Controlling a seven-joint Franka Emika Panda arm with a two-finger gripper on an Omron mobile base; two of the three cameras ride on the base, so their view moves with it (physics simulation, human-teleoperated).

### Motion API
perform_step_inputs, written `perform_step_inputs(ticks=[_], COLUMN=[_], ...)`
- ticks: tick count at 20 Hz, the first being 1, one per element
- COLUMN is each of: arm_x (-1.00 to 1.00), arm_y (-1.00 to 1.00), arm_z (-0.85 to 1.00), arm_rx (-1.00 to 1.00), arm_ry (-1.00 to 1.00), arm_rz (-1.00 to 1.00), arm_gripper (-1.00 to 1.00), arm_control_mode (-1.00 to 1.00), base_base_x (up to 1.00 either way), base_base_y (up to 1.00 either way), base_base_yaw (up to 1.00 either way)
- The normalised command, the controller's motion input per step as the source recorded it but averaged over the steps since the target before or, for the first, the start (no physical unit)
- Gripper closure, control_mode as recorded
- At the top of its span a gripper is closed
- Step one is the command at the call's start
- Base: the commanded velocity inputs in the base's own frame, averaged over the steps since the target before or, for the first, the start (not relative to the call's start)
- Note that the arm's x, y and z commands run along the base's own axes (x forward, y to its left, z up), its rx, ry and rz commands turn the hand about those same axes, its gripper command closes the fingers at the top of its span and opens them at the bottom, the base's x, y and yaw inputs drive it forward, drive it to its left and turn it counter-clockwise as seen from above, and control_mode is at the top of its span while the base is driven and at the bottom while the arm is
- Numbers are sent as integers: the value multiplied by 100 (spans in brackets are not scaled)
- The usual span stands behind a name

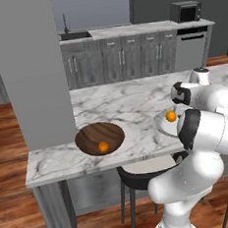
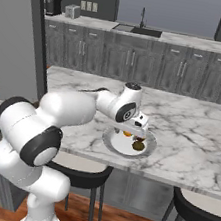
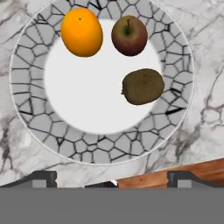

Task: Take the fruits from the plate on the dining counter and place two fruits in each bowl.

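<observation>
Fingers point(image 3: 112, 177) are standing wide apart and holding nothing, their two dark tips showing at the near side of the plate point(image 3: 26, 109), hanging just beyond its rim and over the edge of the surface point(image 1: 129, 102). From the right base camera the hand is hovering directly above the plate, which is sitting near the front edge of the white, grey-veined marble slab.

Taking the plate as the landmark: it is round and shallow, with a plain white middle and a wide light-grey rim patterned with dark cracked lines. Three fruits are lying on it. An orange point(image 3: 81, 31), bright and slightly oval, is resting at the far left of the white middle, partly over the rim. A reddish-brown apple point(image 3: 129, 35) with a short stem is sitting just beside the orange, on the far side of the plate. A dull olive-brown kiwi point(image 3: 142, 86) is lying nearer the fingers, toward the right of the plate, apart from the other two.

Well to the left of the plate in the left base picture, a dark brown wood-grained bowl point(image 1: 90, 133) is sitting on the same surface, holding one small orange fruit point(image 1: 103, 146)
</observation>
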Motion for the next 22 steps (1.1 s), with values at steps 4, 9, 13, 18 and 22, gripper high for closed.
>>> perform_step_inputs(ticks=[4,9,13,18,22], arm_x=[23,5,18,41,41], arm_y=[-43,0,0,-2,-29], arm_z=[-23,-64,-32,0,0], arm_rx=[3,0,0,0,0], arm_ry=[0,-1,-4,0,0], arm_rz=[0,0,0,0,0], arm_gripper=[-100,-100,-100,-100,-100], arm_control_mode=[-100,-100,-100,-100,-100], base_base_x=[0,0,0,0,0], base_base_y=[0,0,0,0,0], base_base_yaw=[0,0,0,0,0])
